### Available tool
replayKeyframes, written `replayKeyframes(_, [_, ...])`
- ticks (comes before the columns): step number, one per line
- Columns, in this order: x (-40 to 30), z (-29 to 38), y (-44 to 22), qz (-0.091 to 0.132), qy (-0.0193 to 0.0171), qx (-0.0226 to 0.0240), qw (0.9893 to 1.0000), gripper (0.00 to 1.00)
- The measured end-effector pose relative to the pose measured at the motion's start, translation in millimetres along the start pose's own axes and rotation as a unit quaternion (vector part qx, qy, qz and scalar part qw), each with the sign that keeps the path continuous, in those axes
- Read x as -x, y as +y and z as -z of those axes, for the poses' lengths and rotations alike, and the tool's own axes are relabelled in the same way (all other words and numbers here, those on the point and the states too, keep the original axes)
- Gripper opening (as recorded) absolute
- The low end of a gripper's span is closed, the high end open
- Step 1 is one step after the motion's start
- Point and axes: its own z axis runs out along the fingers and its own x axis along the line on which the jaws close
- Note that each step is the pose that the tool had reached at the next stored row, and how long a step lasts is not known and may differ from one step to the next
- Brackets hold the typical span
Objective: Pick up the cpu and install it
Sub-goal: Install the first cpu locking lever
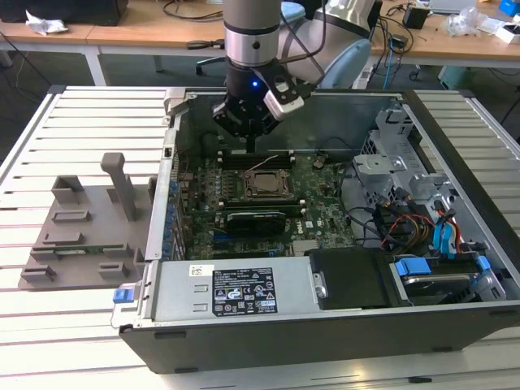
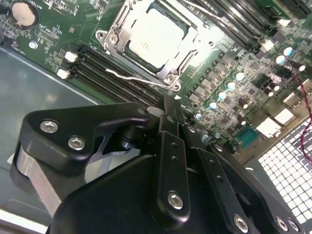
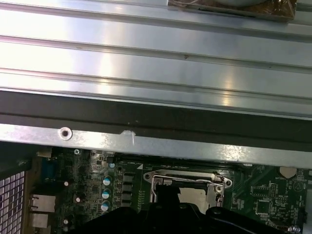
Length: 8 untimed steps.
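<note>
The cpu (image 1: pixel 264 184), a flat square chip with a dull silver top, lies inside the socket frame (image 1: pixel 244 193) on the green motherboard in the open computer case. The second wrist view shows the cpu (image 2: pixel 156 36) bright, ringed by the metal frame (image 2: pixel 113 40). My gripper (image 1: pixel 249 147) hangs just behind the socket, above the memory slots, and stands clear of the chip. In the second wrist view the black fingers (image 2: pixel 168 141) are drawn together to a narrow tip, and the gripper (image 2: pixel 170 103) is shut with nothing in it. The first wrist view shows the cpu (image 3: pixel 194 196) in its socket.
A grey plastic tray (image 1: pixel 81 231) with upright posts lies on the slatted table at the exterior view's left. Memory slots (image 2: pixel 105 73), a thin wire lever (image 2: pixel 131 78), the case wall (image 3: pixel 146 141), a power supply (image 1: pixel 236 288), a drive cage (image 1: pixel 390 154) and cables (image 1: pixel 406 223) surround the socket.
</note>
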Motion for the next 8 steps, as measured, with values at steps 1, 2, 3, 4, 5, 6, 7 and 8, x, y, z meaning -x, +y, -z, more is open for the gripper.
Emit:
replayKeyframes(1, [-0.2, -0.2, -2.0, 0.000, -0.0007, 0.0080, 1.0000, 0.11])
replayKeyframes(2, [-0.4, -0.6, -4.3, 0.000, -0.0014, 0.0156, 0.9999, 0.11])
replayKeyframes(3, [-0.6, -1.0, -6.3, 0.000, -0.0021, 0.0231, 0.9997, 0.11])
replayKeyframes(4, [-0.7, -1.4, -7.6, -0.001, -0.0027, 0.0290, 0.9996, 0.11])
replayKeyframes(5, [-0.8, -1.7, -8.1, -0.001, -0.0028, 0.0304, 0.9995, 0.11])
replayKeyframes(6, [-0.8, -2.6, -8.9, -0.001, -0.0030, 0.0310, 0.9995, 0.11])
replayKeyframes(7, [-0.6, -3.6, -8.9, -0.001, -0.0029, 0.0309, 0.9995, 0.11])
replayKeyframes(8, [-0.4, -4.8, -9.0, -0.001, -0.0029, 0.0310, 0.9995, 0.11])
